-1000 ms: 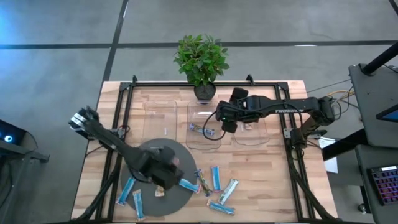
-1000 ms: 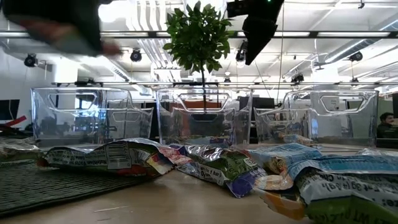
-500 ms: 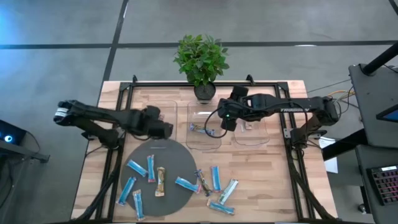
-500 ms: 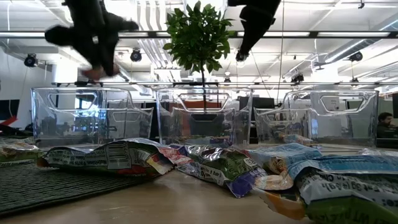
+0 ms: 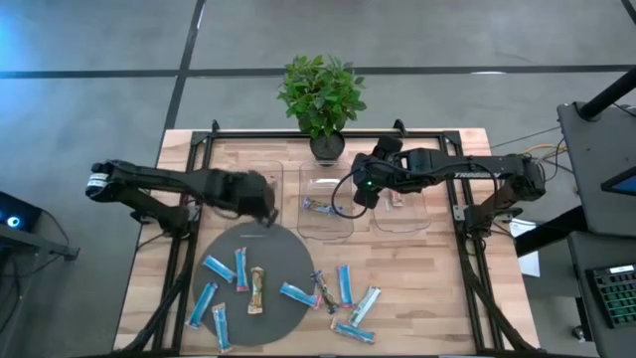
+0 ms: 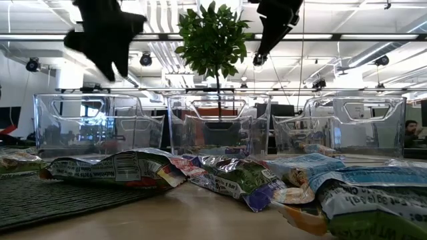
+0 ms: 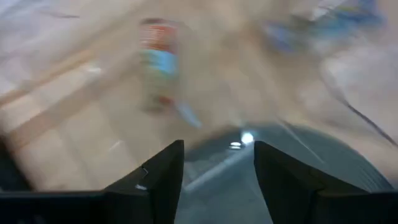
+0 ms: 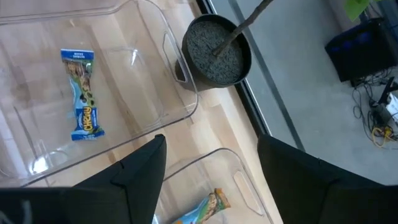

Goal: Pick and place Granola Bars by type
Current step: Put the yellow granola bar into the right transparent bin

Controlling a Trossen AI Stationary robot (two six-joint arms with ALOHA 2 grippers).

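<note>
Several granola bars lie on the round grey mat (image 5: 281, 249), mostly blue (image 5: 240, 268) and one tan (image 5: 256, 289). More lie on the wood to its right (image 5: 345, 284). My left gripper (image 5: 260, 199) hangs open above the left clear tray (image 5: 237, 175). Its wrist view is blurred and shows a brown-and-blue bar (image 7: 158, 65) ahead of the bare fingers; whether that bar lies in the tray or is falling, I cannot tell. My right gripper (image 5: 361, 194) stands open and bare above the gap between the right tray and the middle tray (image 8: 186, 115), which holds a blue bar (image 8: 83, 102). The right tray holds another bar (image 8: 208, 206).
A potted plant (image 5: 321, 94) stands at the table's far edge behind the middle tray. In the low view the three clear trays (image 6: 217, 123) stand in a row behind the wrapped bars (image 6: 113, 170), with both grippers high above them. Black rails run along the table's left and right sides.
My left gripper has risen off the grey mat and swung toward the table's far edge, ending above the left clear tray. A pale bar showed at its fingertips half a second ago in the low view and no longer shows there.
</note>
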